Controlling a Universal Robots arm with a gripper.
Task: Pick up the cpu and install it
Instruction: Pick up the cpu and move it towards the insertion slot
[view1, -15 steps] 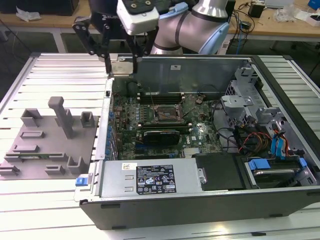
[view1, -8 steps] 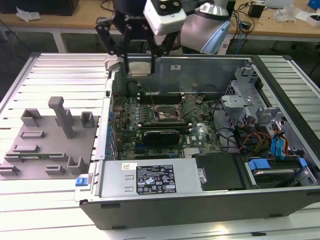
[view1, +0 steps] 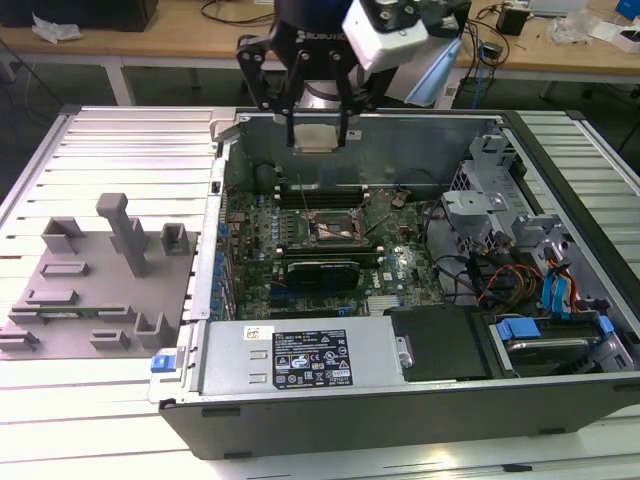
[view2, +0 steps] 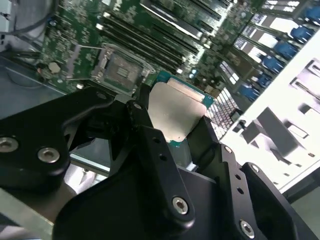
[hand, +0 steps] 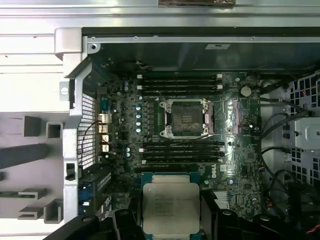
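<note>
The black multi-link gripper is clamped on the cpu, a flat square chip with a silvery-white metal top and a thin green rim. Its fingers press on two opposite edges of the chip. In both wrist views the cpu lies level between the dark fingers, metal top toward the cameras.

The chip hangs in the air over the open grey metal computer case, up near the case's far wall and toward the far edge of the ribbed metal table. Below it lies the green motherboard. The board's black-framed square socket stands open and is well apart from the chip. Long black memory slots run on either side of the socket.

A grey plastic fixture with upright blocks sits beside the case, near the table's edge on the exterior view's left.
</note>
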